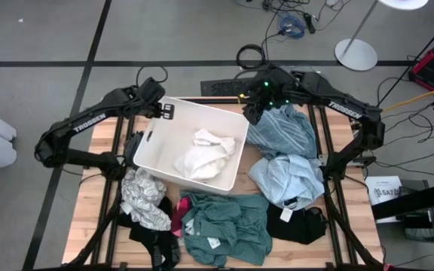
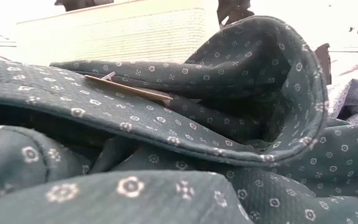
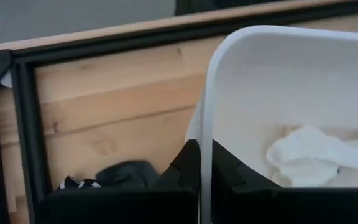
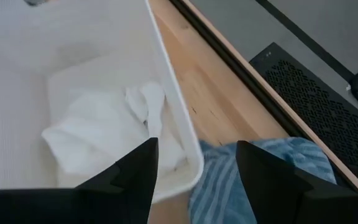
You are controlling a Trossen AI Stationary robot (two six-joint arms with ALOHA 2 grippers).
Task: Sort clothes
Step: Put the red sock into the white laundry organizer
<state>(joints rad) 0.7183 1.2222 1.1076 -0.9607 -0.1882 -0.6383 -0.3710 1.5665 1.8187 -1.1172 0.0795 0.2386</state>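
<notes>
Fingers of your left gripper (image 3: 205, 177) pinch the white bin's rim (image 3: 207, 118); your right gripper's fingers (image 4: 140, 171) are part open above the striped blue garment (image 4: 219, 186).

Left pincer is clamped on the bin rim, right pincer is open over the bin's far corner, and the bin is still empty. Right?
Not quite: the bin is not empty. White cloth lies inside it, as the high view and right wrist view show. The rest holds: the left pincer is shut on the bin rim, and the right pincer is open over the bin's far corner.
</notes>
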